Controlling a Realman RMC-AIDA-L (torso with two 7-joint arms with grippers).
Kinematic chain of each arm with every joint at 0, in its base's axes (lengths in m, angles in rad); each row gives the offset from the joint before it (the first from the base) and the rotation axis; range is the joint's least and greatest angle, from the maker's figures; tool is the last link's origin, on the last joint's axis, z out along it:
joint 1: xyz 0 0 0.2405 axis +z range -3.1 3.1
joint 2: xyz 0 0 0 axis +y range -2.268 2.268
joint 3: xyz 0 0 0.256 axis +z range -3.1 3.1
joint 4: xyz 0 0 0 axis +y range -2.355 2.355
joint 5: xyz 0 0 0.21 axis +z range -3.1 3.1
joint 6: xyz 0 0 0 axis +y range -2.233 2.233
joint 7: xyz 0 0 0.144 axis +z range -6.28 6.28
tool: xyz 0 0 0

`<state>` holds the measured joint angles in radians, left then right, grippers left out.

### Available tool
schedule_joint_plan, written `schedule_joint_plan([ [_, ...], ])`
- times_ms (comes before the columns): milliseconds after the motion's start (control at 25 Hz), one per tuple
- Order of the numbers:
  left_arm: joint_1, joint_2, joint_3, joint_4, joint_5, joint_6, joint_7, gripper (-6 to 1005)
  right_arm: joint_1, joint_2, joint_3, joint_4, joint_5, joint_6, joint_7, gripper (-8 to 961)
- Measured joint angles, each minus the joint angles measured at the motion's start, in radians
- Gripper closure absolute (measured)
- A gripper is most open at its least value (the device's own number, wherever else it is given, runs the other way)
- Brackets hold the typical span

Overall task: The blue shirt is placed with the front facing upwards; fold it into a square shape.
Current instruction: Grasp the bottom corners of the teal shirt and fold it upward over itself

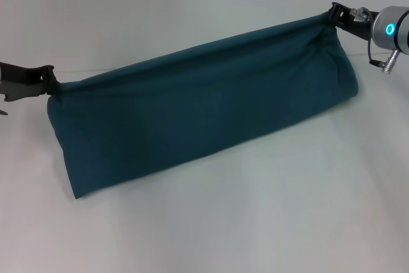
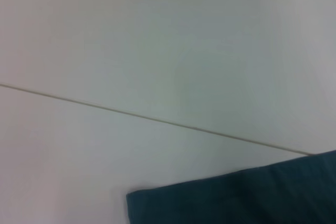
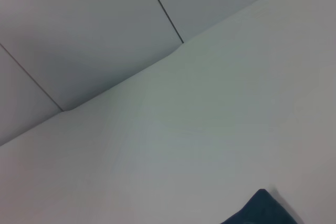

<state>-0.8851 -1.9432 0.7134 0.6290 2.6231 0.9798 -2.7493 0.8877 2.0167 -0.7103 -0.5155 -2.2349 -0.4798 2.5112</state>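
Two claws stretch the shirt (image 1: 204,113) between them above the white worktop (image 1: 255,222). The left claw (image 1: 50,81) pinches its near-left upper corner, while the right claw (image 1: 332,16) clamps the far-right upper corner. The folded cloth hangs as a long band, its lower edge resting on the worktop, running from near left to far right.

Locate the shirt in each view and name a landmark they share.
Head: the shirt spans the middle, stretched between left gripper and right gripper.
Left wrist: one end at the bottom right.
Right wrist: a corner at the bottom edge.
Shared landmark: the white table.
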Motion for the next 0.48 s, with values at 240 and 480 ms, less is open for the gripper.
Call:
schedule_joint_plan([
  [240,-0.001,0.000,0.000,0.000,0.000,-0.012,0.001,997,-0.008,0.000,0.009,0.000,0.000,0.000,0.005,892],
  [480,-0.004,-0.003,0.000,0.000,0.000,-0.020,0.001,997,-0.010,0.004,0.014,0.000,0.007,0.011,0.007,891],
])
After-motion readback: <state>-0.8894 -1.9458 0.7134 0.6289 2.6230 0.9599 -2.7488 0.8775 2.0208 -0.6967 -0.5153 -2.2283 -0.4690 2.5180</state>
